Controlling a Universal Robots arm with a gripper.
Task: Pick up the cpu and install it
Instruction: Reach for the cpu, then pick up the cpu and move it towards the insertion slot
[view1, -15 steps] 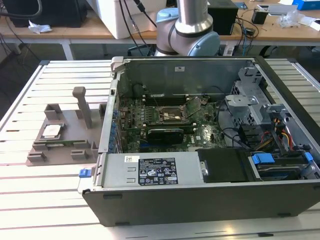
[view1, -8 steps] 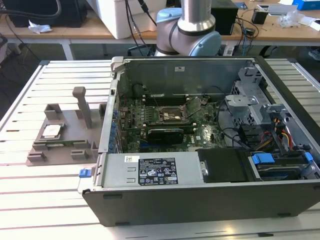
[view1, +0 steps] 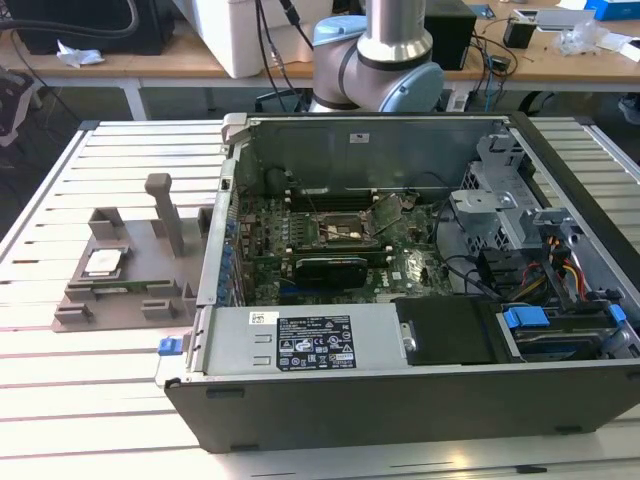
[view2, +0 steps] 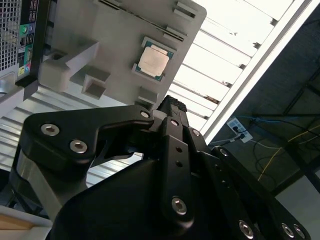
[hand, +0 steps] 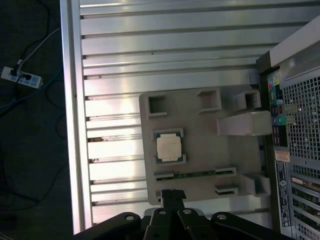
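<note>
Gripper (hand: 173, 194) is hovering clear of the cpu (hand: 169, 148), fingers pressed together, gripping nothing. The cpu is sitting in its pocket on the grey fixture (hand: 205, 150) (exterior view's left of the open PC case (view1: 400, 400)).

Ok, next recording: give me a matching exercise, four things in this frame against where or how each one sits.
Things:
1. cpu
2. grey fixture
3. computer case
4. pincer

Place or state:
A. lies open, green board exposed
B. seated in a recess of the fixture
C. on the slatted table, at the case's side toward the exterior view's left
D. apart from the cpu, shut, holding nothing

Pairs: 1-B, 2-C, 3-A, 4-D
</note>
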